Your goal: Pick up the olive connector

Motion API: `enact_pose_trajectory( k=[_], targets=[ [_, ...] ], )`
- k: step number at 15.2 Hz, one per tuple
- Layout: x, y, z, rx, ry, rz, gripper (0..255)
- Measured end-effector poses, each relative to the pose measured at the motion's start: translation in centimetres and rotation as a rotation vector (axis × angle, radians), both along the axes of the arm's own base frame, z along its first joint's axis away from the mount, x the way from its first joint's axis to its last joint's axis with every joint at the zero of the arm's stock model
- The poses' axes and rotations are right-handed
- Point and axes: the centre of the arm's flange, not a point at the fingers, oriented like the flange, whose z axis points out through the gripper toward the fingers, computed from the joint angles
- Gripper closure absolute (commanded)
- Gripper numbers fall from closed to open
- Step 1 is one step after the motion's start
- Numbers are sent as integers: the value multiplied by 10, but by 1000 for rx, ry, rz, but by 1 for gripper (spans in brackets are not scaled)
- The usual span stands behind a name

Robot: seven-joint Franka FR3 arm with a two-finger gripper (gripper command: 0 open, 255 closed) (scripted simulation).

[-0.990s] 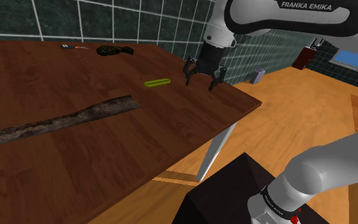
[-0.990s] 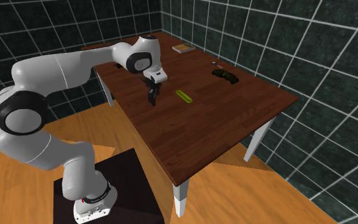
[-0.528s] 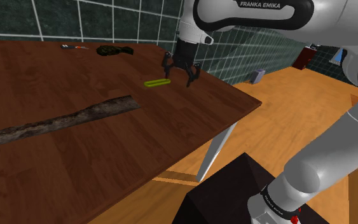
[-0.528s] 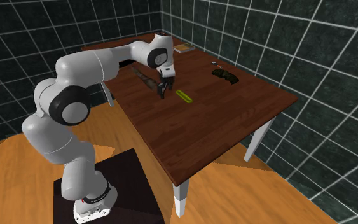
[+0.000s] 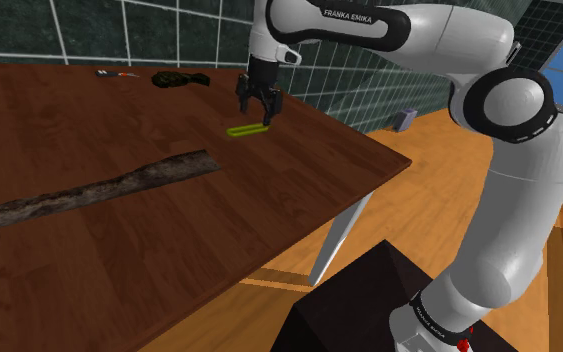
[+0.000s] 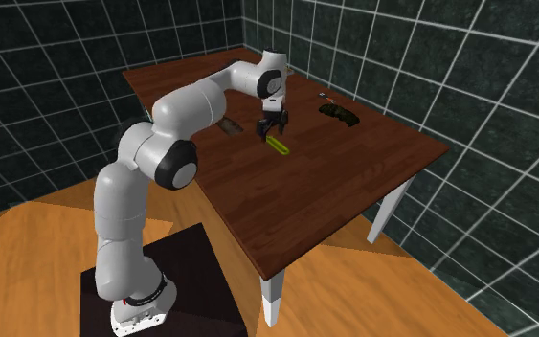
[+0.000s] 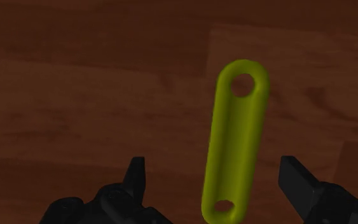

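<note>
The connector (image 5: 247, 129) lies flat on the wooden surface (image 5: 169, 240). It is a slim yellow-green link with a hole at each end, and nothing is touching it. The gripper (image 5: 258, 118) hangs just over it, pointing straight down. In the wrist view the fingers (image 7: 135, 184) are spread wide, one on each side of the connector (image 7: 234, 146), and neither touches it.

That pose looks chosen for a pinch across the link's narrow width, since its long sides run between the two fingers rather than across them. The gripper seems to sit over the connector's near end, not its middle, and the other end reaches well beyond the fingers. A grip there should lift it, though the free end may droop or swing. Because the link lies so flat, the fingers will likely have to go down almost to the wood before closing.

Nothing crowds the connector. A long, dark, bark-like strip (image 5: 89, 190) lies well apart from it, on the side away from the wall. A dark lump (image 5: 179, 78) and a small red-tipped tool (image 5: 117, 73) lie farther off, on the wall side of the connector. In the second exterior view a flat tan thing (image 6: 277, 72) rests near the surface's far corner, well apart from the connector (image 6: 279, 145). None of these stands between the fingers and the link, so the way down looks free.
</note>
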Motion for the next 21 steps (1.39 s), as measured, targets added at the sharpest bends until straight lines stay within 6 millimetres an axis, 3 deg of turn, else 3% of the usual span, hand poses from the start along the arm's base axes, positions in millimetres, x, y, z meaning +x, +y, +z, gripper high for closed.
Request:
enact_pose_trajectory(
  k=[3,9,10,21],
  targets=[
    [22,-3,-11,-6,6,-81,0],
    [25,-2,-41,-8,7,-93,0],
    [25,-2,-44,-8,7,-93,255],
    [25,-3,-40,-6,-3,-96,255]
  ],
)
